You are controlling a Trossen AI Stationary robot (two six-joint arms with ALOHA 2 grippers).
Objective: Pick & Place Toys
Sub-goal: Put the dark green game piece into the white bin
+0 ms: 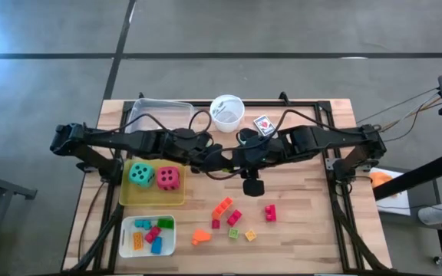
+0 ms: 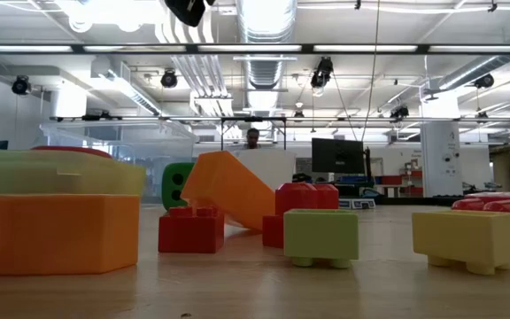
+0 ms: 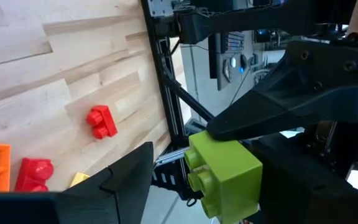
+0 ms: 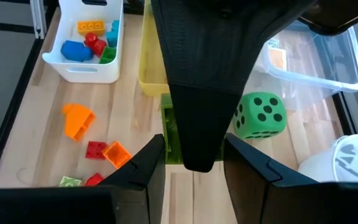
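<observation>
jaws of the right gripper stand apart, above the desk just off the yellow tray, on the side away from the desk's left edge. a lime green block hangs in the air just ahead of them, touching a dark wedge-shaped arm part that fills the middle of the right wrist view. what clamps the block i cannot tell.

the left gripper meets the right one there, over the tray's inner corner. its jaws are not closed.

a teal die and a red die sit inside the yellow tray. a green die rests on the wood just beside the tray, between it and the clear tray. the white tray, near the yellow tray toward the front edge, holds several small blocks.

loose blocks lie in front of the grippers, off the tray's front corner:
- an orange block
- a red block
- another red block
- an orange piece
- a small green block
- a yellow block

the white cup and a card pack stand near the back edge. past those loose blocks lies a third red block, then bare wood runs to the right edge rail.
</observation>
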